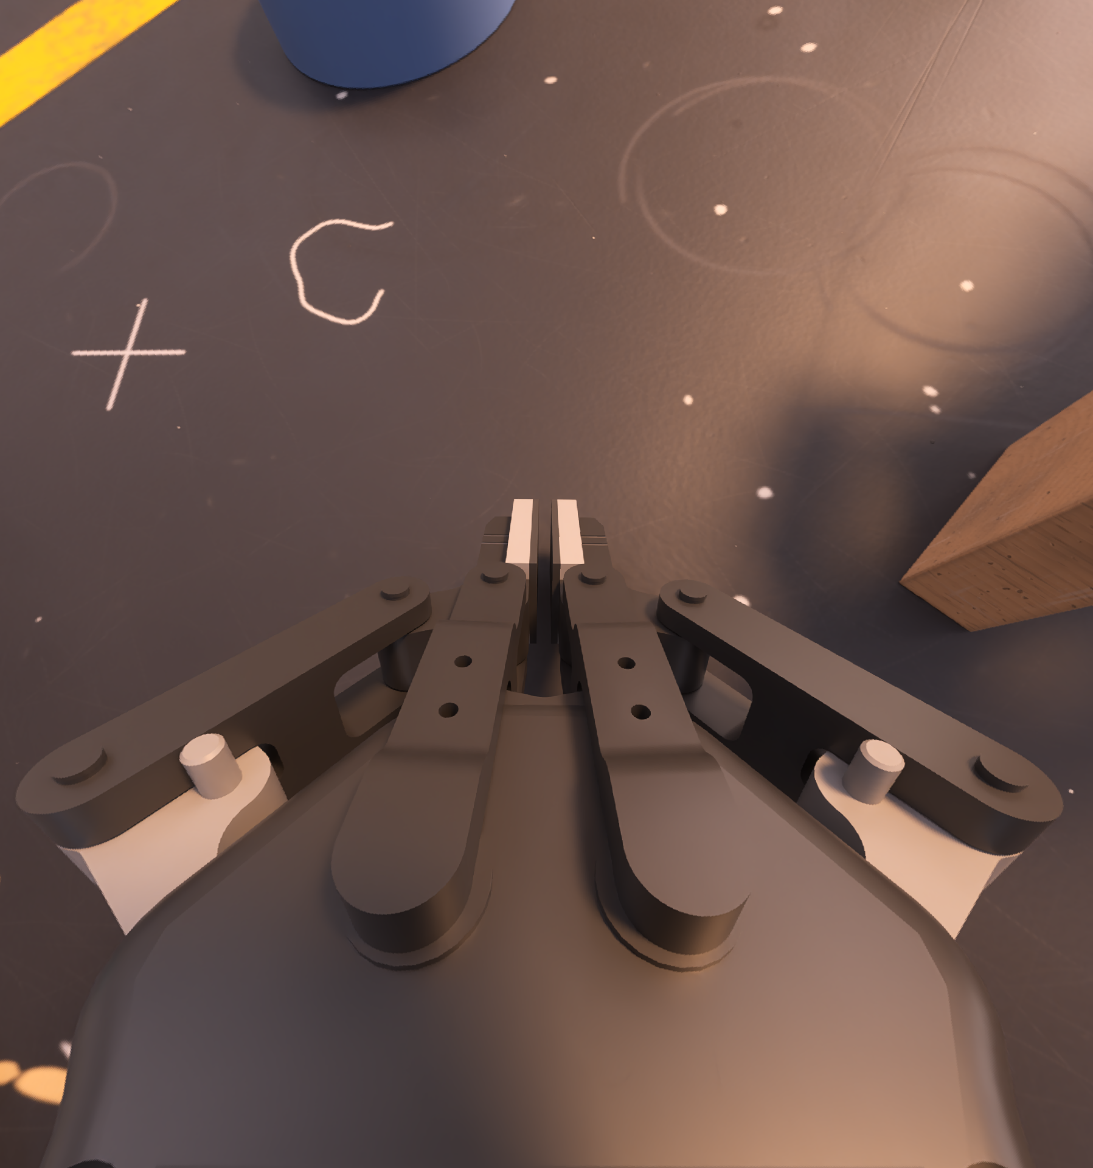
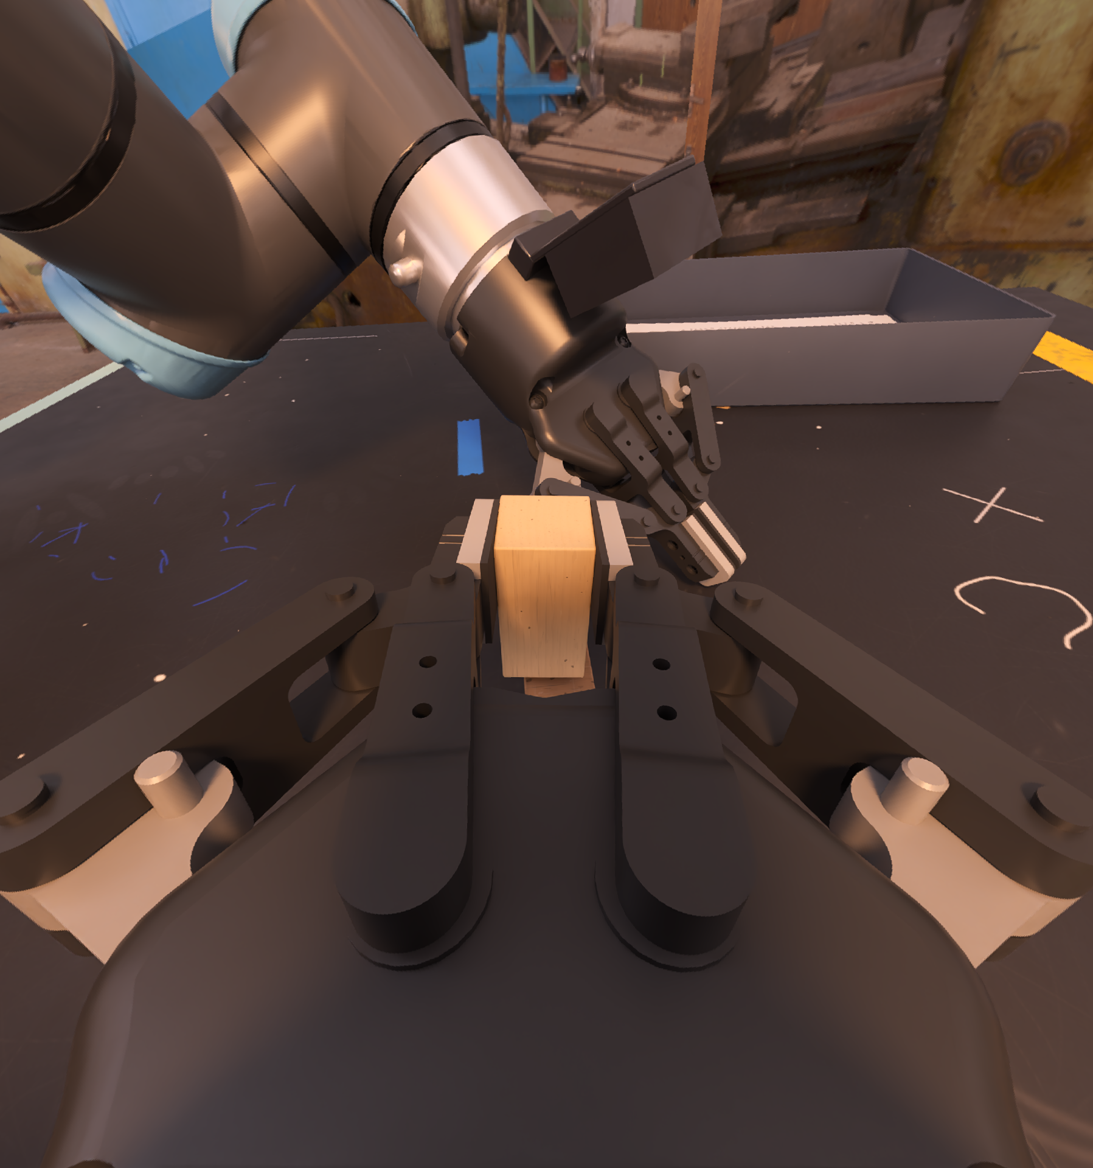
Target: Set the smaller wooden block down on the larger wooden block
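My right gripper [image 2: 542,528] is shut on the smaller wooden block [image 2: 543,588], a pale upright block held between its two pads. A sliver of darker wood [image 2: 556,686] shows just under it; I cannot tell whether they touch. The larger wooden block [image 1: 1036,524], brown, lies on the dark table at the right edge of the left wrist view. My left gripper [image 1: 543,528] is shut and empty, its pads nearly touching, a little above the table left of that block. It also shows in the right wrist view [image 2: 717,547], just behind and right of the held block.
A grey open bin [image 2: 847,354] stands at the back right. A blue cylinder [image 1: 386,38] stands at the far side in the left wrist view. Chalk marks [image 1: 335,272], yellow tape [image 1: 38,69] and blue tape [image 2: 470,445] lie on the table. The left arm [image 2: 246,189] reaches across.
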